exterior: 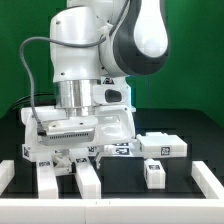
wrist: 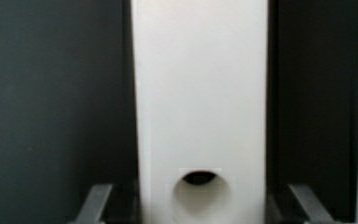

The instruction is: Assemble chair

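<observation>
**Exterior view:** The Panda arm (exterior: 100,50) bends low over a black table (exterior: 120,182), its gripper (exterior: 75,157) down among the white chair parts. Two long white bars lie close under it. The first bar (exterior: 45,178) is at seven o'clock of the gripper. The second bar (exterior: 90,180) is at five o'clock, with its far end just beneath the fingers. A small tagged block (exterior: 155,172) sits at four o'clock, apart from both bars. A wider tagged slab (exterior: 165,144) rests at three o'clock, near the block. A white rail (exterior: 205,182) edges the table.

**Wrist view:** A long white chair piece (wrist: 197,90) runs lengthwise between the two grey fingers (wrist: 101,205). A round dark hole (wrist: 197,178) shows in the end nearest them. The jaws stand partly apart, one on each side of the piece. The picture is blurred, so it is unclear whether the pads press on it.
</observation>
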`<action>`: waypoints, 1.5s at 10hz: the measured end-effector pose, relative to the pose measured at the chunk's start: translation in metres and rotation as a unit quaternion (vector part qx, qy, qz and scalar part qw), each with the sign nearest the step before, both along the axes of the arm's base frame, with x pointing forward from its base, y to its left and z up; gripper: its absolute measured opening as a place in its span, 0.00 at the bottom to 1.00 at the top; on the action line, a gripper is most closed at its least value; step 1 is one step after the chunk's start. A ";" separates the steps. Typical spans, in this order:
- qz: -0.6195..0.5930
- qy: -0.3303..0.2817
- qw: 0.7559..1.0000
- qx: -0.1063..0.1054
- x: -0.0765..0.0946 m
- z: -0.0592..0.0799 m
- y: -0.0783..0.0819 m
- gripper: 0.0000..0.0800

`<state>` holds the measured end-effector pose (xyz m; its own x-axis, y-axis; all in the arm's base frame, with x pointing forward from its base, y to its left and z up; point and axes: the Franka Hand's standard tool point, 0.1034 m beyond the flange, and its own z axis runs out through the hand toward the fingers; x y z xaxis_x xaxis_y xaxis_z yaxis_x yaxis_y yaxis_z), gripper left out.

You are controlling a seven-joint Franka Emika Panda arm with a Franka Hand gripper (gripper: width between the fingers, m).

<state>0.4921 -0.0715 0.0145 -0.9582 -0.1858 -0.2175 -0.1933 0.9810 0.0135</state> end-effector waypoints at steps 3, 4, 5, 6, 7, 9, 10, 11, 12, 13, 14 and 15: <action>0.012 0.005 1.000 -0.003 -0.004 -0.005 -0.001 0.67; 0.018 0.005 1.000 -0.005 -0.005 -0.006 -0.001 0.78; 0.043 -0.003 0.999 -0.010 -0.004 0.000 -0.001 0.80; 0.055 -0.010 0.998 -0.011 -0.003 0.007 0.000 0.80; 0.108 -0.024 0.994 -0.021 0.002 0.018 0.003 0.81; 0.197 -0.039 0.979 -0.026 0.012 0.026 0.024 0.81; 0.247 -0.042 0.968 -0.031 0.012 0.024 0.036 0.81; 0.286 -0.046 0.956 -0.041 0.014 0.025 0.043 0.81; 0.315 -0.048 0.947 -0.050 0.014 0.025 0.040 0.81; 0.340 -0.050 0.938 -0.056 0.014 0.025 0.039 0.81; 0.365 -0.051 0.927 -0.062 0.014 0.025 0.039 0.81; 0.401 -0.052 0.912 -0.071 0.015 0.026 0.041 0.81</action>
<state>0.5072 -0.0306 0.0401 -0.4769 -0.8514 -0.2186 -0.8426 0.5136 -0.1622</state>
